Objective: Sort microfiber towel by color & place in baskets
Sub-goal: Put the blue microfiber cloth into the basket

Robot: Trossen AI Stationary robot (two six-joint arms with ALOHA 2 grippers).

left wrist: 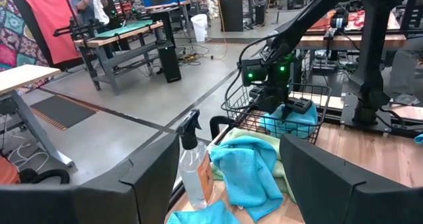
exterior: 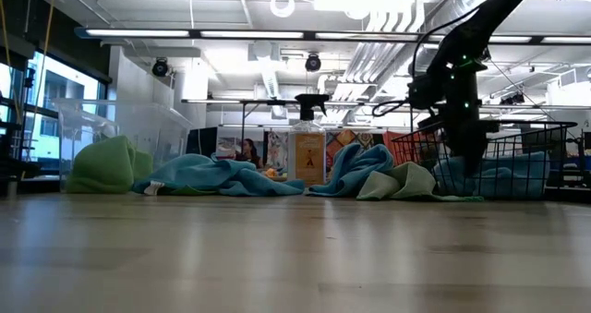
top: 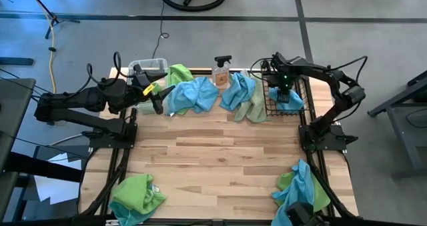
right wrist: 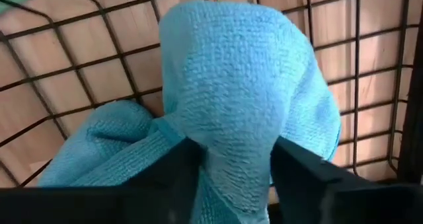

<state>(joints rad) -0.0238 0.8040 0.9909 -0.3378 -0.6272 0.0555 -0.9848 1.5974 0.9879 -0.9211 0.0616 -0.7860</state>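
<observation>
A black wire basket (top: 269,110) stands at the far right of the table with a sky-blue towel (right wrist: 244,85) lying on its floor. My right gripper (right wrist: 234,171) reaches down into it, open, with a raised fold of that towel between its fingers. My left gripper (top: 155,97) hovers open at the far left beside the clear tub (top: 148,67), with nothing between its fingers. A lime green towel (top: 179,74) lies at the tub. A blue heap (top: 193,96) and a blue-and-green heap (top: 244,97) lie along the far edge. My right gripper comes from above, pointing down, with a finger on each side of a bunched fold (right wrist: 231,145) of the blue towel. The fingers' inner sides (right wrist: 182,161) touch the fold. The towel rests on the basket's wire floor, slack.
A spray bottle (top: 222,71) stands between the two heaps at the far edge. A green towel (top: 137,196) lies at the near left corner. A blue and green bundle (top: 300,186) lies at the near right. The middle of the wooden table (top: 213,153) is bare.
</observation>
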